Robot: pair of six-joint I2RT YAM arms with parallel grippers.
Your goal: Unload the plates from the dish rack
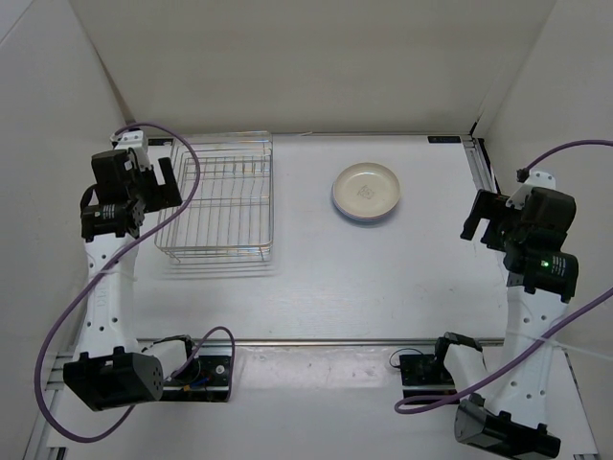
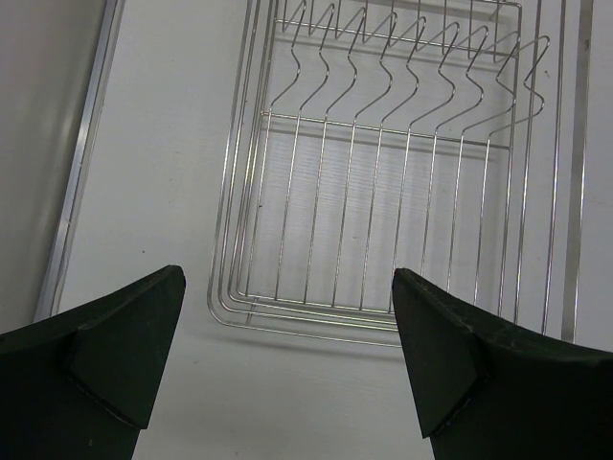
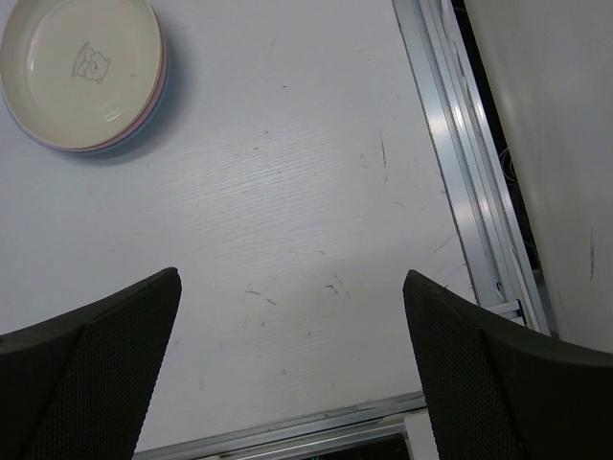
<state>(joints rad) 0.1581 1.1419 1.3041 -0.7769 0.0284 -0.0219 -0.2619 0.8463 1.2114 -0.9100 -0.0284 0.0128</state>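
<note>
On the table (image 1: 316,287), to the right of the dish rack (image 1: 218,196), the plates (image 1: 365,192) lie in one stack, the cream-white one on top. The dish rack holds no plate, so I judge the unloading done; the next move asks only to draw the arms back. The left gripper (image 2: 287,374) and the right gripper (image 3: 292,374) both stand wide open, empty. Of the lower plates only thin pink and blue edges show.

Overhead view covers everything; left wrist looks down at dish rack (image 2: 383,182); right wrist at plates (image 3: 84,72).
</note>
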